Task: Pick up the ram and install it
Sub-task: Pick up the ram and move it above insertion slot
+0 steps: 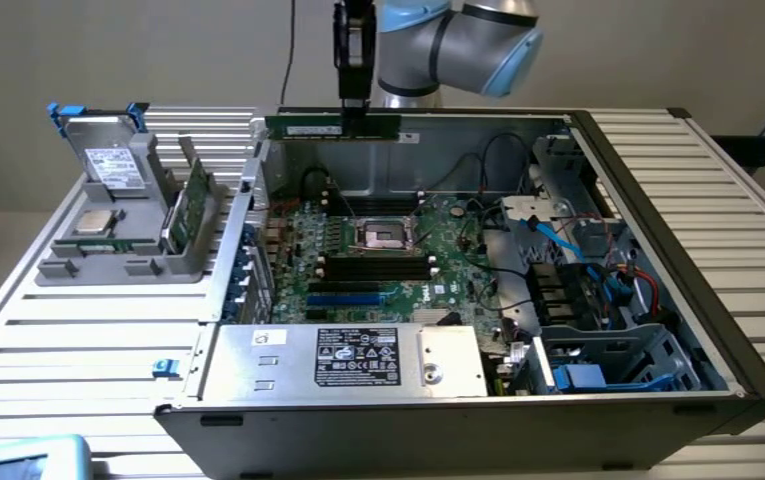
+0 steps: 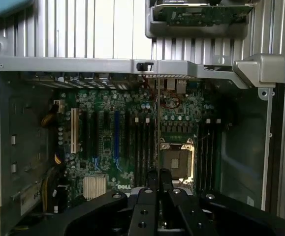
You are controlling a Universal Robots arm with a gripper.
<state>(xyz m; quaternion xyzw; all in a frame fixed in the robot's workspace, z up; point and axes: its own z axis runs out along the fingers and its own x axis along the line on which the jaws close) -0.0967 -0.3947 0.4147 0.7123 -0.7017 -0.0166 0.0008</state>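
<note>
Green ram [image 1: 309,128] high above open case [image 1: 422,440]

Two rams [image 1: 333,127], one green board [image 1: 195,205], one drive [image 1: 115,165], one processor chip [image 1: 95,222], one computer case [image 1: 422,435].

I see the ram [image 1: 333,128] as a green strip with dark chips, set against the black gripper [image 1: 353,118] and the pale grey arm [image 1: 469,40] with its light blue caps. The motherboard [image 1: 355,250] reads deep green, with one blue slot [image 2: 116,132] and one cream slot [image 2: 74,130] among black ones. On my screen the table [image 1: 75,340] is white in a slatted stripe pattern, and the drive [image 1: 113,160] is silver with blue tabs.
</note>
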